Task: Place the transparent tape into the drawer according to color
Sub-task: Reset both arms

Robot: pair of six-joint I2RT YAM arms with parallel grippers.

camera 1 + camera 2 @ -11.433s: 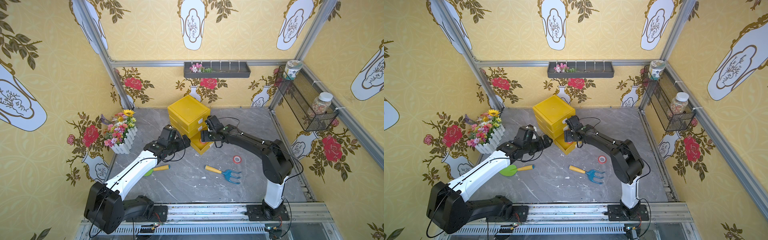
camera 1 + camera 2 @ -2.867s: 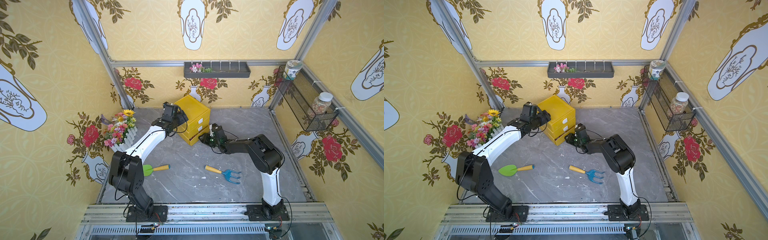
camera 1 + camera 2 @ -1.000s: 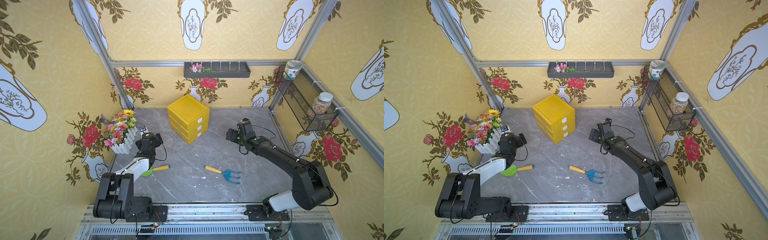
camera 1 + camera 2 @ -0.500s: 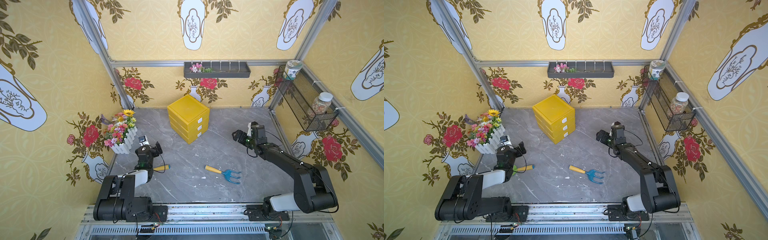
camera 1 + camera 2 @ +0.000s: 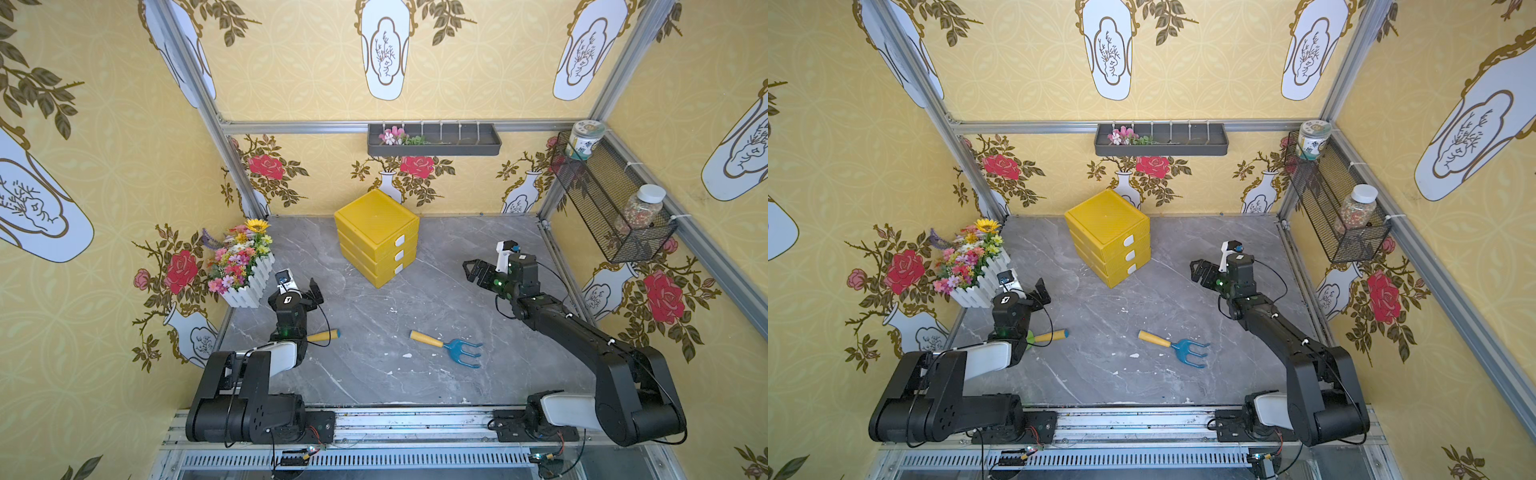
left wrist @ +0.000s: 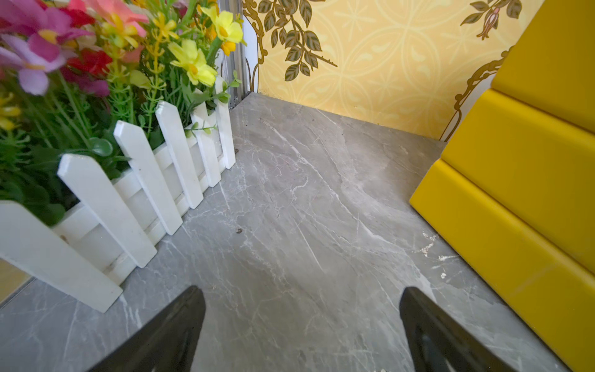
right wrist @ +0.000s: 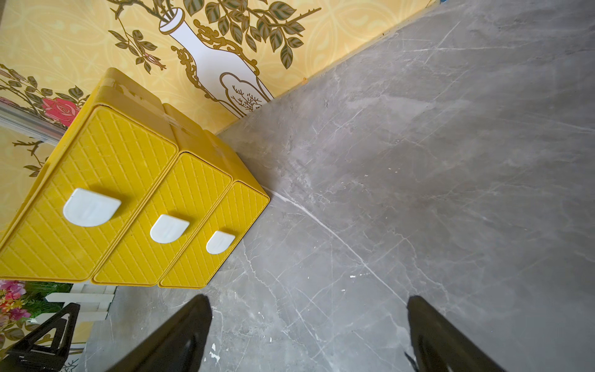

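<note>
A robot lab booth dressed like a home: wallpapered panels point(image 5: 291, 62) in aluminium framing point(image 5: 291, 126), robot arms point(image 5: 582, 334) mounted on a rail point(image 5: 415, 419).

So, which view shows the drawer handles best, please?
The right wrist view: all three white handles face it, large. Both top views show them small; the left wrist view shows only the cabinet side-on.

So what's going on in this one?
Nothing is being handled right now. The left gripper and the right gripper both hang open and empty above the grey table, each apart from the yellow drawer unit, whose three drawers are all shut. No tape roll shows in any view. Only a blue rake and a trowel, partly hidden under the left arm, lie loose on the table.
</note>
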